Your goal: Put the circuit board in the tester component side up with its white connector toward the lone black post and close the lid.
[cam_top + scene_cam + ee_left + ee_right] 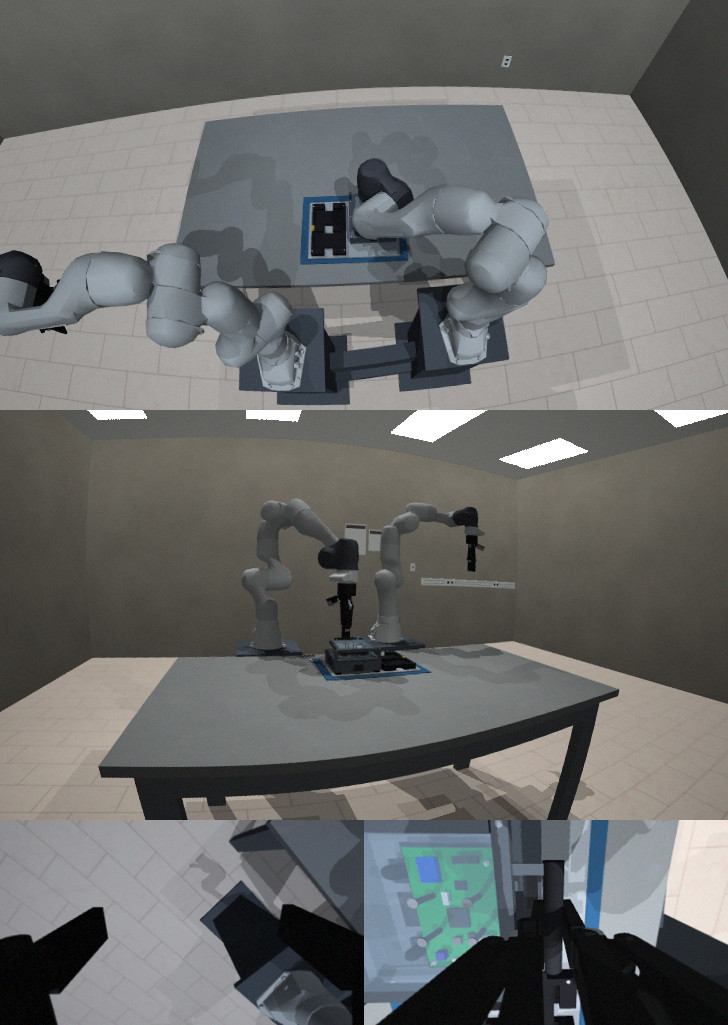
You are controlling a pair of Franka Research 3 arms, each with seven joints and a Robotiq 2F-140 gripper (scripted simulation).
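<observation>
From here, by the gray table (244,203) (356,725), both arms look pale gray and rounded, with thin seams between segments, near-black wrist ends, black angular gripper fingers and dark slate pedestals.

A green circuit board (478,879) lies flat, component side up, beneath the clear lid (351,644) (382,889), raised above the gray tester (378,240) (354,663). The tester shares a blue-bordered plate (304,262) (326,677) (597,875) with the black tray (328,219) (399,662), near the tabletop's robot-side long edge, between its corners.
</observation>
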